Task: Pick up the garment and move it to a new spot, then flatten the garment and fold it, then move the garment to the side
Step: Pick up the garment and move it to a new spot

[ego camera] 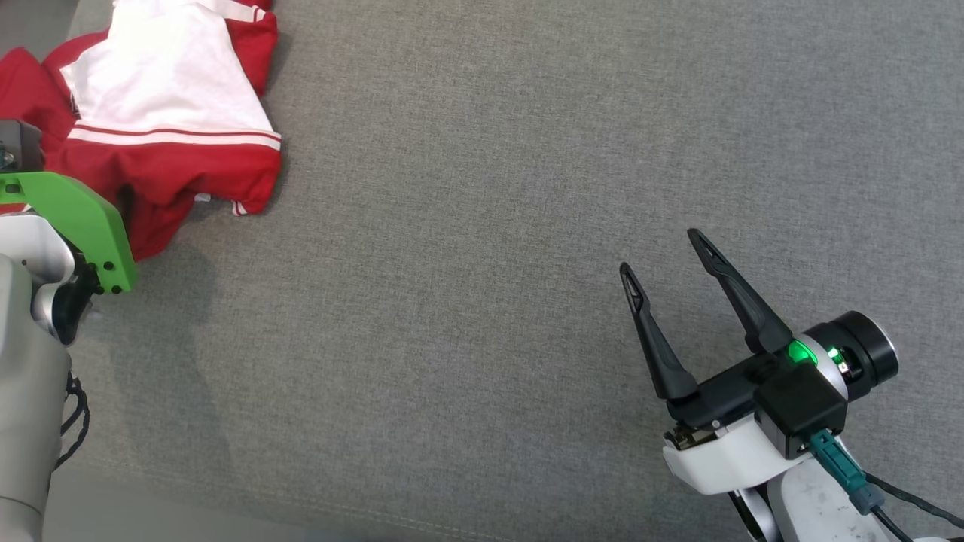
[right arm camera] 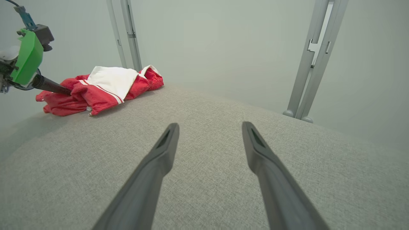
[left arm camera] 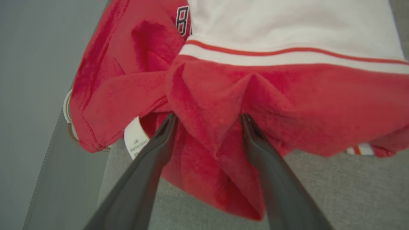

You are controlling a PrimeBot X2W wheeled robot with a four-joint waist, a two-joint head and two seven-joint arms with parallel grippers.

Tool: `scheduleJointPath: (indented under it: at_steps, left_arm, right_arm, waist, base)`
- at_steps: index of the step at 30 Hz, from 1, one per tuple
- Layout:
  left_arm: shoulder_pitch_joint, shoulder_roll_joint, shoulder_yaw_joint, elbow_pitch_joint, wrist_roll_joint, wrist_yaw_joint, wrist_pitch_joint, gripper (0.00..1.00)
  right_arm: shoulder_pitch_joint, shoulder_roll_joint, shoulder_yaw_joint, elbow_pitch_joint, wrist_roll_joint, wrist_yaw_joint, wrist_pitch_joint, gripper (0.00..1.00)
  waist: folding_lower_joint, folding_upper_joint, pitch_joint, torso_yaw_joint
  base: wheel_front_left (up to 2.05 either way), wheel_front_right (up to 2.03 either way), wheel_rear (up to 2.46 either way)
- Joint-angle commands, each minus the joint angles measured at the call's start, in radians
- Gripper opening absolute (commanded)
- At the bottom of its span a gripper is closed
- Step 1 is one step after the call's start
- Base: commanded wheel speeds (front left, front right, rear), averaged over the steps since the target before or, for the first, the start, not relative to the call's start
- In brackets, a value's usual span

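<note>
The left gripper (left arm camera: 208, 117) has its two dark fingers spread wide and their tips pushed into the near edge of the garment (left arm camera: 287, 95). A ridge of red cloth is bunched up in the gap between them, and the jaws are not pinched on it. Just beside the finger on that view's left, a white label (left arm camera: 135, 140) hangs out from under a red fold. The garment is red with a white panel and white stripes. It lies crumpled at the far left of the grey fabric surface (ego camera: 482, 226), and in the head view the green bracket (ego camera: 79, 218) on the left wrist covers part of it. The right gripper (ego camera: 659, 253) is well apart from the garment, at the near right of the surface. Its fingers are likewise spread, over bare grey fabric, pointing up and slightly left in the head view. Beyond the far edge, in the right wrist view, stand pale metal posts (right arm camera: 314, 60) against a plain wall
</note>
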Motion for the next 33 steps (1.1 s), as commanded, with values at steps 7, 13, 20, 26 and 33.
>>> scheduleJointPath:
  at_steps: [7,13,20,26,33]
  left_arm:
    - [-0.063,-0.006,-0.021,0.104,-0.009,-0.013,0.01,1.0]
    - [-0.092,-0.023,-0.023,0.162,-0.032,-0.017,-0.016,0.23]
    - [-0.112,-0.031,-0.04,0.188,-0.026,-0.021,-0.126,0.0]
    - [-0.122,-0.008,-0.06,0.178,-0.022,-0.022,-0.241,0.0]
    - [-0.093,0.029,-0.078,0.113,0.003,-0.022,-0.402,0.0]
  right_arm:
    - [-0.006,-0.011,-0.002,-0.013,-0.008,-0.001,0.006,1.0]
    - [-0.001,-0.017,0.0,-0.022,-0.012,-0.001,0.014,1.0]
    - [0.007,-0.014,-0.001,-0.011,-0.01,-0.001,0.014,1.0]
    - [0.006,0.0,0.013,0.013,0.008,-0.001,0.006,1.0]
    - [0.03,0.019,0.017,0.06,0.027,-0.001,-0.002,1.0]
  waist:
    - [0.0,-0.0001,0.014,-0.009]
    - [0.0,-0.0001,0.023,-0.007]
    - [0.0,-0.0001,0.008,0.005]
    - [0.0,-0.0001,-0.037,0.016]
    - [0.0,-0.0001,-0.129,0.028]
  base:
    - [0.0,0.0,0.0]
    - [0.0,0.0,0.0]
    - [0.0,0.0,0.0]
    - [0.0,0.0,0.0]
    - [0.0,0.0,0.0]
